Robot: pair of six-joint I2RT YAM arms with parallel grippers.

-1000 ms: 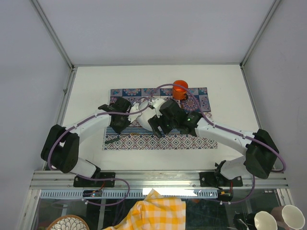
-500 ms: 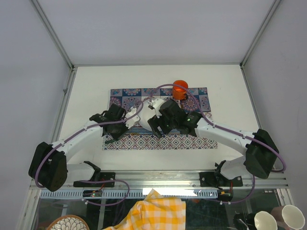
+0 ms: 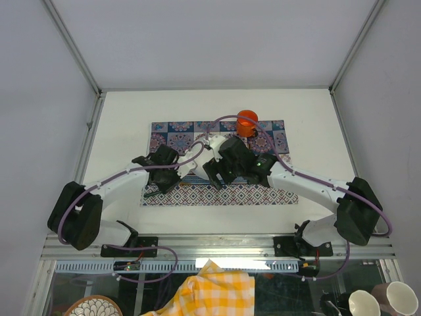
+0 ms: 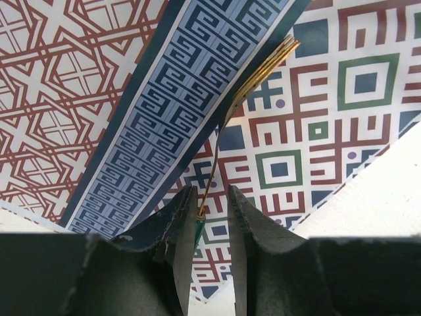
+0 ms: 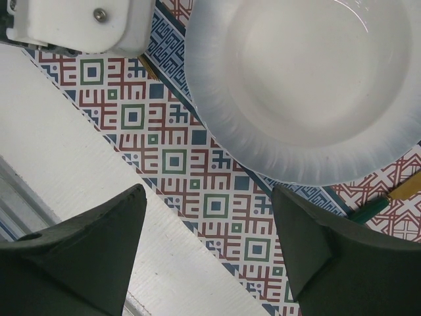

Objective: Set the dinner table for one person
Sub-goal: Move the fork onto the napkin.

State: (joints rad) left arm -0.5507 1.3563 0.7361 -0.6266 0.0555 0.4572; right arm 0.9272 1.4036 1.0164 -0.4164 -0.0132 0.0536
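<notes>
A gold fork point(image 4: 253, 82) with a green handle lies on the patterned cloth point(image 4: 118, 99); its tines show in the top view point(image 3: 187, 185). My left gripper point(image 4: 210, 194) is low over the cloth's front left point(image 3: 163, 182). Its jaws stand narrowly open astride the fork's handle, which touches the left finger, with a gap on the right. My right gripper point(image 5: 207, 191) is wide open and empty over the cloth's front edge point(image 3: 217, 176). A white plate point(image 5: 309, 85) lies just beyond it. The white dinner table point(image 3: 125, 118) carries the cloth.
An orange cup point(image 3: 247, 122) stands at the cloth's far edge, right of centre. A second green-handled gold utensil point(image 5: 371, 207) lies on the cloth next to the plate. Both arms crowd the cloth's middle. Aluminium rails point(image 3: 85, 131) edge the table.
My left gripper has moved from the plate's left side towards the front of the cloth and now sits around the fork's handle. The right arm has not moved.
</notes>
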